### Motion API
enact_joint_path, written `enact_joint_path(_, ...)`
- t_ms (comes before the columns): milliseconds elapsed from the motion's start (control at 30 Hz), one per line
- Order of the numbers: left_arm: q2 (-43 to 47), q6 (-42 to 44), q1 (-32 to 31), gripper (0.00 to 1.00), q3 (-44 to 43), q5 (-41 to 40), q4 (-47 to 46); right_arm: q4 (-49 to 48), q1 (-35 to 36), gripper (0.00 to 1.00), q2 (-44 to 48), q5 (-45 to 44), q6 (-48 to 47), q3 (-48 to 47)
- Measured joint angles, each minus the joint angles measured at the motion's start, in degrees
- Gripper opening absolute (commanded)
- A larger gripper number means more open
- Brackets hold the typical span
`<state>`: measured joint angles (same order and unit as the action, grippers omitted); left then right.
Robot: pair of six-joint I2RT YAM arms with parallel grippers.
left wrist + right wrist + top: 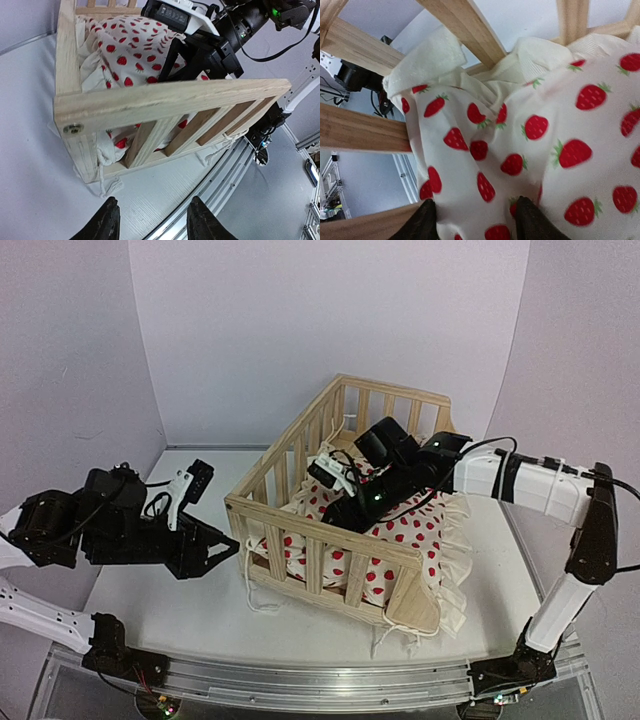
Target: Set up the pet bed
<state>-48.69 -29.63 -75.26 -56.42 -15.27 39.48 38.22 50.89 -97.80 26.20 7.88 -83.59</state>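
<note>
The pet bed [283, 466] is a light pine frame with slatted rails, standing askew in the middle of the table. Its white cushion with red strawberries [405, 532] lies rumpled inside, and the ruffle [456, 580] spills over the open right end. My right gripper [345, 512] reaches down into the bed. In the right wrist view its jaws [476, 221] stand open on the cushion [540, 125], with fabric lying between the fingers. My left gripper [208, 548] hangs open and empty just left of the bed's near corner [75, 127], above the bare table [152, 220].
Tie strings [262, 602] trail from the bed's front onto the table. An aluminium rail [300, 687] runs along the near edge [235, 165]. Walls close in the back and both sides. The right arm's cable [545, 462] loops over the bed's right side.
</note>
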Motion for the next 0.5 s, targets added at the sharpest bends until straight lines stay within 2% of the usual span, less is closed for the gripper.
enact_joint_path(167,-4.3,4.1,0.7,0.63,-10.5,-0.1,1.4,8.2,0.0,0.76,6.0,-6.8,-1.2,-1.9)
enact_joint_path(267,-8.9,7.9,4.2,0.66,-18.5,0.9,0.6,12.1,0.3,0.81,9.4,-9.5,-1.6,-4.0)
enact_joint_path(333,-11.8,10.7,10.9,0.69,-22.8,4.7,-0.5,14.3,1.1,0.87,10.8,-11.5,-1.7,-6.4)
enact_joint_path(433,-17.0,14.2,25.0,0.88,-27.6,12.6,-2.3,16.4,4.3,0.92,11.5,-13.9,-1.8,-10.1)
enact_joint_path(500,-21.4,15.7,32.3,0.91,-30.1,17.4,-2.9,18.1,7.8,0.94,11.0,-15.6,-2.1,-13.2)
